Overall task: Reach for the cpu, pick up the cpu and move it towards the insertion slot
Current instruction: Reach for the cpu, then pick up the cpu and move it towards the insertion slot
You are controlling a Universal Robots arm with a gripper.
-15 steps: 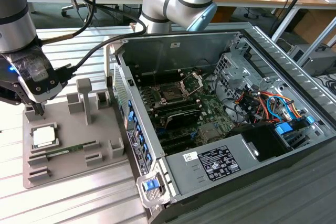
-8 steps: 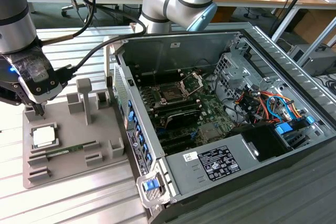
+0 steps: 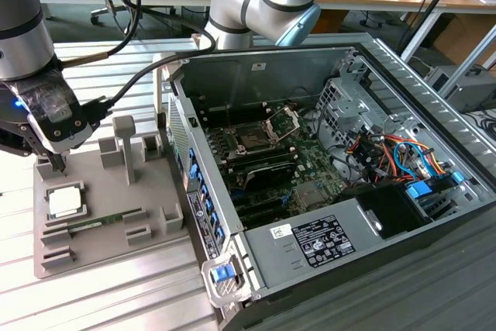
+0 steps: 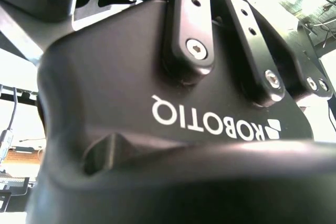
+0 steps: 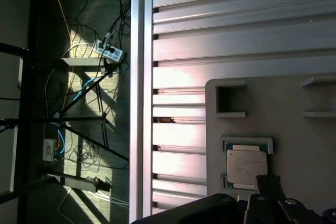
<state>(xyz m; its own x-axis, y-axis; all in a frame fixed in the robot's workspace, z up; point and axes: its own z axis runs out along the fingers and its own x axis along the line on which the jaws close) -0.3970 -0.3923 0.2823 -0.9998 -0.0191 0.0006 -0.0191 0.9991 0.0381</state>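
The jaws are closed. Your gripper (image 3: 56, 162) hangs over the grey tray (image 3: 97, 239) at the exterior view's left, near the cpu (image 3: 63, 201) and, as far as that view shows, apart from it. The cpu lies flat in its tray recess, silver top up. The insertion slot (image 3: 253, 139) sits well apart, on the motherboard inside the open computer case (image 3: 256, 75).

My end effector (image 5: 270, 195) sits close over the cpu (image 5: 245, 166) and hides one corner; it does not touch it. The cpu lies flat in a recess of the grey tray (image 5: 294, 103) on the slatted metal surface (image 5: 220, 24). Past the surface's edge, cables and a power strip (image 5: 109, 52) lie on the floor (image 5: 31, 35).
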